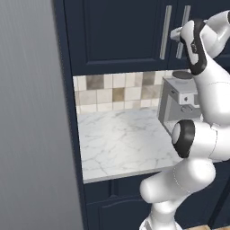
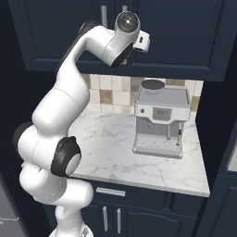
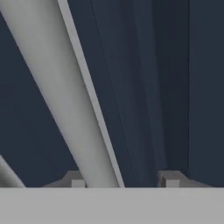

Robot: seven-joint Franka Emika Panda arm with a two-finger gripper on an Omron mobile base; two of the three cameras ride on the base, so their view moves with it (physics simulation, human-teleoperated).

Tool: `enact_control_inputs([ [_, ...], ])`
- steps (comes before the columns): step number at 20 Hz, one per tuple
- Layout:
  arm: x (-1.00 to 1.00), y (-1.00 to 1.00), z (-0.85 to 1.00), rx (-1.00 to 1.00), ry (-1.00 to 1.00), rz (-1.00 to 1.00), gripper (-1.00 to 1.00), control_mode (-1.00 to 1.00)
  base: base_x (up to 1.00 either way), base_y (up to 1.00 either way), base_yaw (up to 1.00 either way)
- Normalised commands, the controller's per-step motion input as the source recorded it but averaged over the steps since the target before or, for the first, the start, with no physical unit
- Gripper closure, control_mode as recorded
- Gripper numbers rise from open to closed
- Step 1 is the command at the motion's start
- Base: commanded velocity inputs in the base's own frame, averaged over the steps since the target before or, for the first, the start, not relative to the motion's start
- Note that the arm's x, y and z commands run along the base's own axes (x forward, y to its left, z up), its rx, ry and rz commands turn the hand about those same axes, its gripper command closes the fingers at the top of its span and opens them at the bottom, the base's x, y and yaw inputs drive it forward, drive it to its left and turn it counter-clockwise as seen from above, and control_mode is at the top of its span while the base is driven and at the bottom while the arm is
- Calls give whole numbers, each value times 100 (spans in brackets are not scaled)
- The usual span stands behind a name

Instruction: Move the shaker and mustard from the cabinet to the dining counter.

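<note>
Navy panel doors fill the wall above a white grey-veined marble worktop (image 2: 115, 152) backed by beige square tiles. On the cabinet (image 1: 117, 36), doors closed, the long round silver bar handle (image 3: 65, 100) runs vertically in the base views and slants between the gripper (image 3: 124, 181) fingertips (image 3: 78, 181), which stand apart around it, contact unclear. A boxy steel coffee machine (image 2: 159, 122) sits below.
</note>
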Motion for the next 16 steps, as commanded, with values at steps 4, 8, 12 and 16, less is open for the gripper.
enact_control_inputs([
  [4, -19, 0, -2, 0, -15, 10, 100, -100, 0, 0, 0],
  [8, -39, 20, 0, 0, -26, 8, 100, -100, 0, 0, 0],
  [12, -57, 9, 0, -3, -15, 5, 100, -100, 0, 0, 0],
  [16, -51, 0, 1, -10, -1, 7, 100, -100, 0, 0, 0],
])
